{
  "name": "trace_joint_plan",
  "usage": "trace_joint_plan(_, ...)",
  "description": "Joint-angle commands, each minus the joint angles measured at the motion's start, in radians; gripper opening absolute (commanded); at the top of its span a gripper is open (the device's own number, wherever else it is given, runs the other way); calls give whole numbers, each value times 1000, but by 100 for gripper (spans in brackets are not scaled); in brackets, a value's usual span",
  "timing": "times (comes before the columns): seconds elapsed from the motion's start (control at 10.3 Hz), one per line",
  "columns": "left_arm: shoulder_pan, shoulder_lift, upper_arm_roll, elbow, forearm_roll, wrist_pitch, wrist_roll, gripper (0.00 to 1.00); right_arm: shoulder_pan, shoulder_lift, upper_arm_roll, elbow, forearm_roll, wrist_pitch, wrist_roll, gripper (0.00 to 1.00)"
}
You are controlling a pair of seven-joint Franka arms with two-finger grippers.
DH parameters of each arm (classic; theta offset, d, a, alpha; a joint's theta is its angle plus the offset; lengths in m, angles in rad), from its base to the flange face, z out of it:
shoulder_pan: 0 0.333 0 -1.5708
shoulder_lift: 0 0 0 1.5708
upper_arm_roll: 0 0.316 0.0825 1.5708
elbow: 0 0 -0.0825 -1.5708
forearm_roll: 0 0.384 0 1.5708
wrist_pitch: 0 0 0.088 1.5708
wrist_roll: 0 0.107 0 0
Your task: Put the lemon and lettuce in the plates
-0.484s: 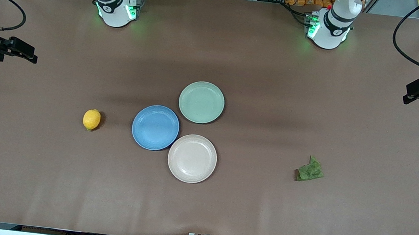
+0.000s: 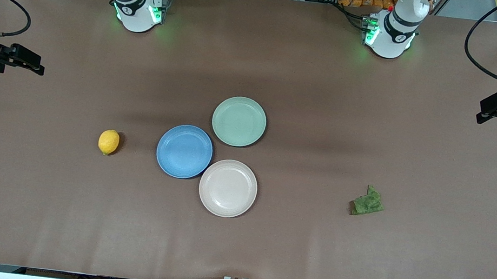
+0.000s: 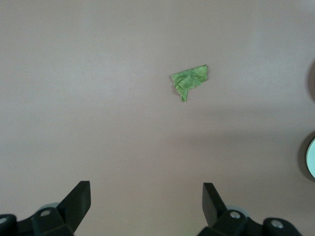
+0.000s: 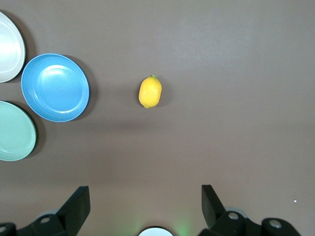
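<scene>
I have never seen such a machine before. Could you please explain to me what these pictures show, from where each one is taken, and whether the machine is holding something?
These are two white robot arms fixed at one edge of a brown table. One picture looks down from a high camera facing them. The other two come from cameras on the arms' wrists, looking down past the black fingers.

The left gripper hangs open over the table's end near the small, wrinkly dark green lettuce leaf. The right gripper hangs open over the other end, near the small oval yellow lemon. Neither holds anything.

In the middle lie three round shallow plates, close together: a blue plate, a pale beige-pink plate nearest the high camera, and a mint-green plate. All three are empty. The lemon and the lettuce lie on the bare table.
</scene>
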State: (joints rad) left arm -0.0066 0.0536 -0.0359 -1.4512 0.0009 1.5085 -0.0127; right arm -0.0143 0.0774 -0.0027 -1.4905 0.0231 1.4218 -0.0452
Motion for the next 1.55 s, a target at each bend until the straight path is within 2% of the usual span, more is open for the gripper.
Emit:
trace_joint_plan(0.0,1,84,-4,-9,-48,48,5,100,-4,-8,1,-11,-2,2,-10,100)
trace_joint_plan(0.19,-24,187,-7,-32,-33,178,-1,100,-4,-8,1,-11,-2,2,-10,100)
trace_joint_plan(0.39,-30,277,-7,-98,-32,379,-3,100,-9,-10,1,-13,-2,-4,-10,100)
trace_joint_plan(0.58,-30,368,-9,-191,-30,598,-3,100,-19,-7,0,-11,-3,-7,-12,100)
trace_joint_plan(0.77,-71,406,-7,-312,-32,776,-16,100,-58,-2,0,-5,0,-7,-10,100)
trace_joint_plan(0.97,-99,457,-7,-316,-32,801,-33,100,-53,-1,1,-1,0,-4,-9,100)
trace_joint_plan(1.16,-113,555,-7,-311,-32,948,-33,100,-43,-1,4,-7,0,3,-2,100)
trace_joint_plan(1.26,-125,578,-7,-305,-33,978,-35,100,-36,18,4,-28,0,32,-2,100)
trace_joint_plan(1.45,-135,612,-7,-279,-32,983,-33,98,-30,59,4,-164,0,244,-4,100)
